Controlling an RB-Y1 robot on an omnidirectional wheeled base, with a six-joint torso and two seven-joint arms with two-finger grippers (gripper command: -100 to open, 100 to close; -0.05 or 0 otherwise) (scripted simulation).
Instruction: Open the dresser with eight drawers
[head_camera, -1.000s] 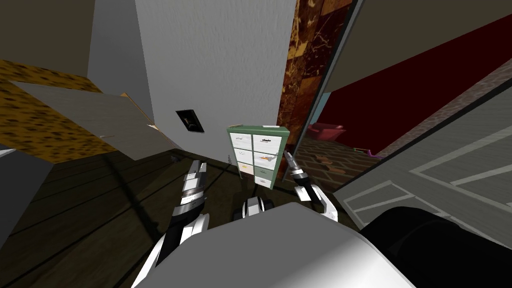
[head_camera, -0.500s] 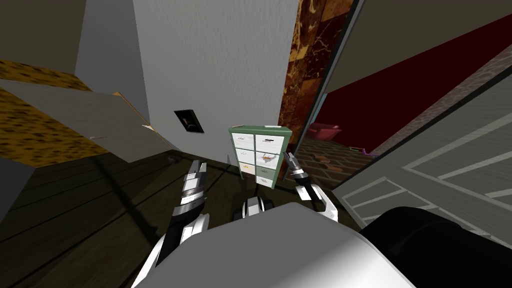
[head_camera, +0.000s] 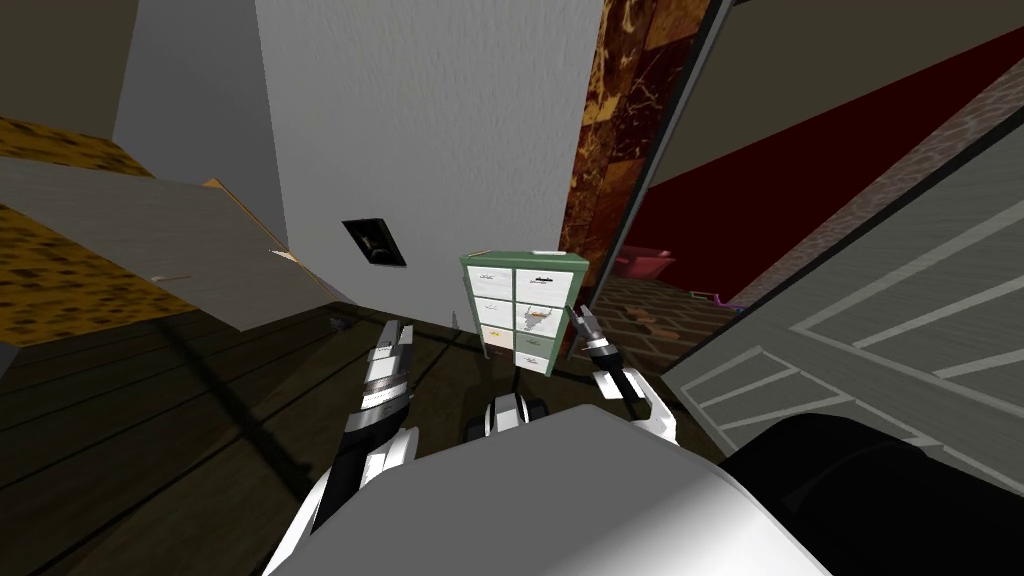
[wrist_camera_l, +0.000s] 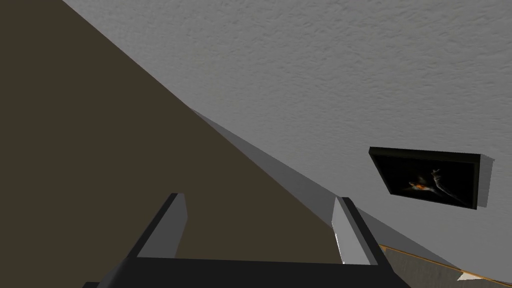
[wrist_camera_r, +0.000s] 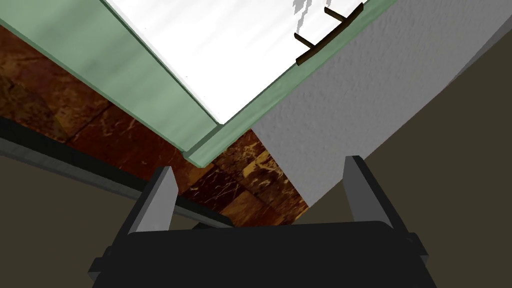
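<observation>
Right hand (head_camera: 579, 320) hovering released; green-framed dresser with white drawer fronts (head_camera: 523, 312) sitting just ahead of it, to its left. Left hand (head_camera: 392, 338) released too, well apart. My head view is shifting slightly versus a second ago.

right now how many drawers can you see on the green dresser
8, on the green dresser: four stacked in its left column, four in its right column. The lowest pair is small and hard to make out, so the count is not certain.
</observation>
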